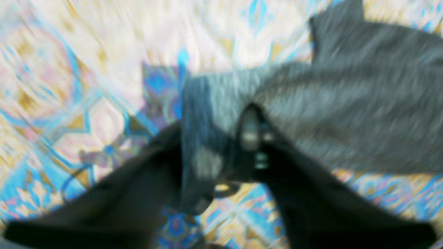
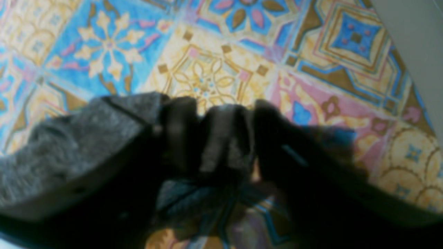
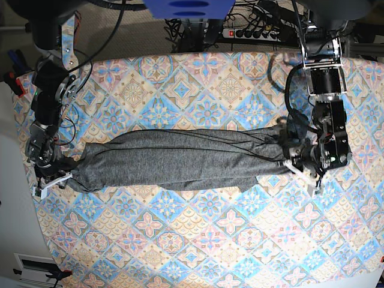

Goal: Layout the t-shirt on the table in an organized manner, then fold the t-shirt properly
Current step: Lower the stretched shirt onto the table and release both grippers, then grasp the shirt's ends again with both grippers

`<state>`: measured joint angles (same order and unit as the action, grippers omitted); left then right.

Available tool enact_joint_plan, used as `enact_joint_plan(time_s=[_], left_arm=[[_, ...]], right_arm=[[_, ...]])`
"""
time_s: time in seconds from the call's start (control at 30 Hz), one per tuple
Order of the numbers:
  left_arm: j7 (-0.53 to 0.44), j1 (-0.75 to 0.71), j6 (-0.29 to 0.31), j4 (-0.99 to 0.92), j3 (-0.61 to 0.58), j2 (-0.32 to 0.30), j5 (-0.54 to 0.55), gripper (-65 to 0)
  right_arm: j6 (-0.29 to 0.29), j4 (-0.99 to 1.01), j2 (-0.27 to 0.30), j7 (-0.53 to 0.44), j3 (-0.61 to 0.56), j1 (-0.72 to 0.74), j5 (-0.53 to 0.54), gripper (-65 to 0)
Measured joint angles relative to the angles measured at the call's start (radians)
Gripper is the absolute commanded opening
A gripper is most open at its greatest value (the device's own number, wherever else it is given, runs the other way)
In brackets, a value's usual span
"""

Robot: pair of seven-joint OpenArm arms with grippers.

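The dark grey t-shirt (image 3: 180, 159) lies stretched into a long, bunched band across the middle of the table (image 3: 198, 78). At its right end in the base view is my left gripper (image 3: 295, 164). The blurred left wrist view shows this gripper (image 1: 211, 121) with jaws apart and a fold of the t-shirt (image 1: 346, 103) between them. My right gripper (image 3: 54, 174) is at the band's left end. In the right wrist view the right gripper (image 2: 223, 105) stands open, a bunch of the t-shirt (image 2: 69, 145) lying in the gap over the table (image 2: 207, 52).
Cables and a power strip (image 3: 252, 31) lie behind the table's far edge. The table's left edge (image 3: 29, 198) runs close beside my right gripper, with pale floor (image 2: 415, 34) beyond it.
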<state>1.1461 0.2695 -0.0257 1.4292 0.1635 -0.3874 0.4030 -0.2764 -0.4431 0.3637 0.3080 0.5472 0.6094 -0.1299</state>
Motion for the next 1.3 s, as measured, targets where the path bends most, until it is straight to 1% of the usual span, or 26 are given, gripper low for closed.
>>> enact_joint_plan(time_s=[0.03, 0.07, 0.13, 0.2, 0.3, 0.37, 0.47, 0.5, 0.53, 0.57, 0.6, 0.63, 0.67, 0.73, 0.8, 0.9, 0.97, 1.0, 1.03, 1.07, 1.17, 1.2, 1.23, 1.3], left_arm=[[0.010, -0.010, 0.000, -0.001, 0.000, 0.002, -0.004, -33.8], [0.006, -0.019, 0.001, -0.001, 0.000, 0.002, -0.007, -31.6], [0.005, -0.027, 0.000, -0.001, 0.001, 0.002, -0.003, -31.7], [-0.003, -0.029, 0.001, -0.001, 0.006, 0.002, 0.003, -32.7], [-0.002, -0.030, 0.003, 0.013, 0.011, 0.002, 0.004, -33.3], [-0.018, -0.051, 0.004, 0.094, 0.035, 0.007, 0.005, -33.2], [-0.063, -0.090, 0.004, 0.271, 0.049, 0.002, 0.004, -33.2], [-0.064, -0.100, 0.004, 0.318, 0.049, 0.002, 0.007, -33.2], [-0.062, -0.109, 0.004, 0.354, 0.048, 0.003, 0.015, -33.2], [-0.060, -0.117, 0.005, 0.377, 0.048, 0.005, 0.016, -33.2], [-0.060, -0.129, 0.004, 0.391, 0.048, 0.005, 0.013, -33.2], [-0.058, -0.143, 0.004, 0.400, 0.048, 0.005, 0.012, -33.2], [-0.053, -0.163, 0.004, 0.410, 0.048, 0.005, 0.012, -33.2], [-0.053, -0.217, 0.004, 0.439, 0.048, 0.013, 0.015, -33.2], [-0.039, -0.259, 0.000, 0.465, 0.050, 0.030, 0.001, -33.2], [-0.047, -0.330, 0.004, 0.537, 0.078, 0.029, 0.013, -33.2], [-0.047, -0.370, 0.004, 0.561, 0.081, 0.029, 0.011, -33.2], [-0.045, -0.385, 0.004, 0.565, 0.080, 0.030, 0.011, -33.2], [-0.042, -0.397, 0.005, 0.566, 0.079, 0.031, 0.013, -33.2], [-0.043, -0.407, 0.004, 0.567, 0.079, 0.030, 0.013, -33.2], [-0.048, -0.429, 0.004, 0.571, 0.080, 0.029, 0.012, -33.2], [-0.047, -0.439, 0.004, 0.571, 0.080, 0.030, 0.012, -33.2], [-0.047, -0.446, 0.004, 0.571, 0.080, 0.029, 0.011, -33.2], [-0.047, -0.455, 0.004, 0.571, 0.080, 0.030, 0.012, -33.2]], right_arm=[[0.000, 0.000, 0.000, 0.000, -0.016, 0.000, 0.001, -30.1], [0.000, -0.001, -0.001, -0.002, -0.025, 0.001, 0.001, -28.3], [-0.003, -0.002, -0.004, -0.008, -0.023, 0.001, 0.002, -27.8], [-0.003, -0.026, -0.010, 0.001, 0.012, -0.003, 0.002, -27.8], [-0.006, -0.147, -0.012, 0.018, 0.072, -0.013, -0.002, -27.8], [0.006, -0.255, -0.006, 0.012, 0.096, -0.008, 0.000, -27.8], [-0.010, -0.423, 0.006, -0.011, 0.118, -0.035, 0.021, -27.8], [-0.009, -0.473, 0.006, 0.011, 0.122, -0.069, 0.019, -27.8], [-0.011, -0.520, 0.000, 0.062, 0.128, -0.112, 0.014, -27.8], [-0.008, -0.555, -0.012, 0.113, 0.134, -0.153, 0.006, -27.8], [0.006, -0.586, -0.033, 0.150, 0.144, -0.187, 0.004, -27.8], [0.012, -0.615, -0.055, 0.175, 0.151, -0.214, 0.011, -27.8], [0.003, -0.641, -0.075, 0.186, 0.153, -0.236, 0.028, -27.8], [-0.024, -0.673, -0.097, 0.174, 0.143, -0.271, 0.094, -27.8], [-0.021, -0.696, -0.104, 0.162, 0.134, -0.311, 0.158, -27.8], [0.002, -0.697, -0.120, 0.172, 0.138, -0.395, 0.233, -27.8], [-0.002, -0.697, -0.134, 0.190, 0.140, -0.458, 0.276, -27.8], [0.008, -0.700, -0.148, 0.195, 0.143, -0.478, 0.296, -27.9], [0.010, -0.701, -0.158, 0.191, 0.145, -0.492, 0.317, -27.9], [0.000, -0.703, -0.168, 0.181, 0.142, -0.503, 0.340, -27.9], [-0.017, -0.740, -0.205, 0.166, 0.133, -0.556, 0.364, -27.9], [-0.007, -0.759, -0.220, 0.173, 0.134, -0.583, 0.360, -27.9], [-0.010, -0.775, -0.234, 0.147, 0.135, -0.606, 0.364, -27.9], [-0.018, -0.810, -0.249, 0.166, 0.136, -0.624, 0.359, -27.9]])
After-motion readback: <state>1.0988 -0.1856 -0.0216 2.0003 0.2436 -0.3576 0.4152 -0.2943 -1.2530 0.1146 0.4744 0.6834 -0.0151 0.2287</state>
